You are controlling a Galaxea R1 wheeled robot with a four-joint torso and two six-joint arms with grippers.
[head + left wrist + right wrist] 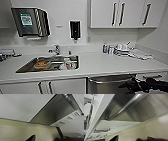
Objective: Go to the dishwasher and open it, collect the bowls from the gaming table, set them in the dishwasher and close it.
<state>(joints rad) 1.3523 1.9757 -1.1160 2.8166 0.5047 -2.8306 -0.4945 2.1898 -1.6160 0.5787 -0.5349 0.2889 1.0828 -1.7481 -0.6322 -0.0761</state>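
Under the counter, right of the sink: we log the following.
Dishwasher (110,85): stainless front, set below the white counter (100,66); door looks shut.
Bar handle (126,106): we see it close up in the right wrist view.
Right gripper (133,86): just beside the dishwasher front; we cannot tell its finger spread.
Sink (50,63): holds dishes.

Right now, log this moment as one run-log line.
stage: at dishwasher | door: closed | right gripper: near bar handle | sink: holds dishes | bowls: not collected
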